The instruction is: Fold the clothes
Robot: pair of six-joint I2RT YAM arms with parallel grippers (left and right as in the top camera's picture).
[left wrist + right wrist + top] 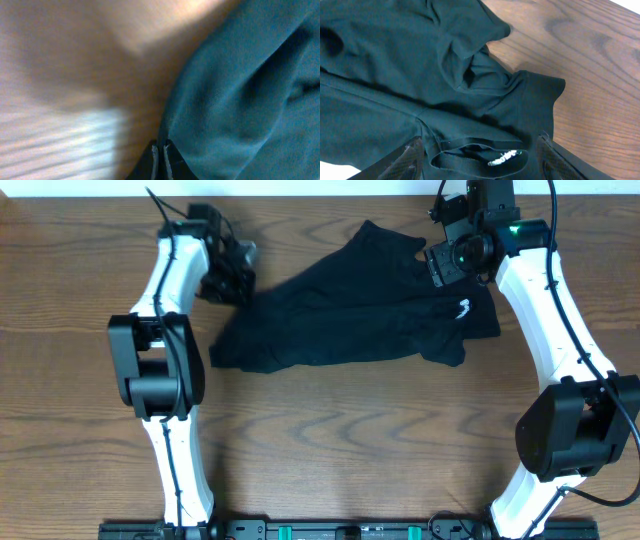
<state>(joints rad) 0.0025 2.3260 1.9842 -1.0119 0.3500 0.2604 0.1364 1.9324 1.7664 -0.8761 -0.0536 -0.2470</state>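
So my table (330, 450) is brown wood with a wavy grain, and lying right on it is one black shirt (340, 310). It's bunched and creased, not flat, stretched out crosswise. There's a small white tag (463, 308) at the shirt's right end, inside its neck opening. Bare wood shows around the shirt, widest on its near side.

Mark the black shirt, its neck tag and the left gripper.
black shirt (340, 315), overhead view, middle of the body fabric.
neck tag (502, 159), right wrist view, centre of the tag.
left gripper (161, 150), left wrist view, between its closed fingertips.
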